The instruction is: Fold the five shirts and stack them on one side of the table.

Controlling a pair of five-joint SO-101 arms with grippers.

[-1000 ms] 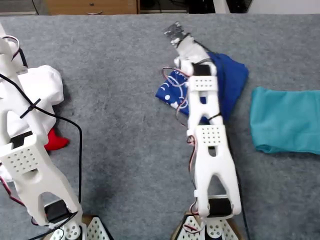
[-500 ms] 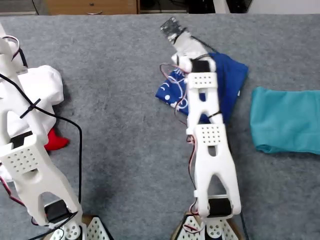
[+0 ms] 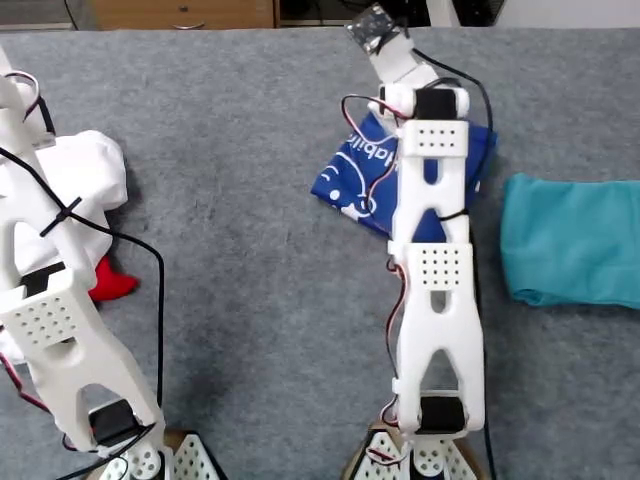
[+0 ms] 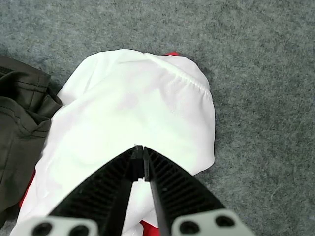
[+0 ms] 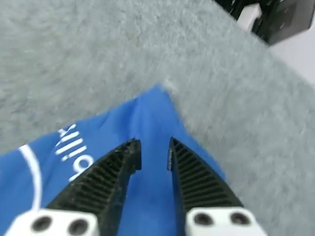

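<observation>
Grey table [image 3: 240, 260] stretches between white shirt [image 3: 90, 175] and blue shirt [image 3: 338, 188].

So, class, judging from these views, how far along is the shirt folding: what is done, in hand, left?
Done, seemingly: the teal shirt lies flat and folded near the right edge. In hand: the right tool hangs open over the rumpled blue shirt. Still to do: the white shirt, red shirt and dark shirt lie heaped by the shut left tool; nothing is stacked.
</observation>
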